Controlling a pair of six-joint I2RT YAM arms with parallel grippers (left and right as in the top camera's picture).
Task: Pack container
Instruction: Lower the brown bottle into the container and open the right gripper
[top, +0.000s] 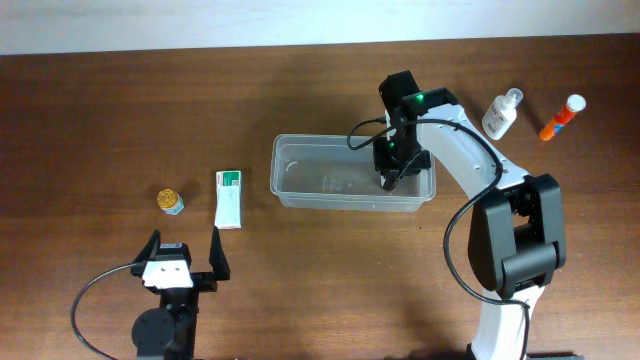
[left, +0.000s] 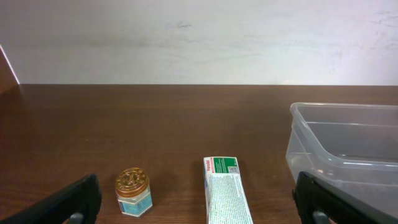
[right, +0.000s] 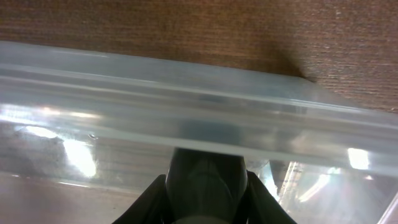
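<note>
Right wrist view, closest to the lens: right end effector (right: 205, 153), fingers apart with a dark round object held between them, tips up against the thick rim band of the container (right: 186, 106). Brown table (right: 186, 25) shows beyond the rim. Overhead: this end effector reaches down inside the container at its right-hand end, close to the near long wall, with the white arm curving back toward its base at the table's near edge. The container lies lengthwise across the middle of the table, flat on its base, open side up. Off its right end, toward the far edge, a small white bottle (top: 501, 113) with a clear top stands on the table, and an orange tube (top: 561, 118) with a white cap stands just beside it, both well apart from the container. Off the container's left end: a green-and-white carton (top: 229, 198) lying flat, near the container but not touching it; a gold-lidded jar (top: 170, 201) stands upright just left of the carton. Left end effector (top: 185, 262) sits at the near edge with fingers spread wide, holding nothing, pointing at jar and carton.
</note>
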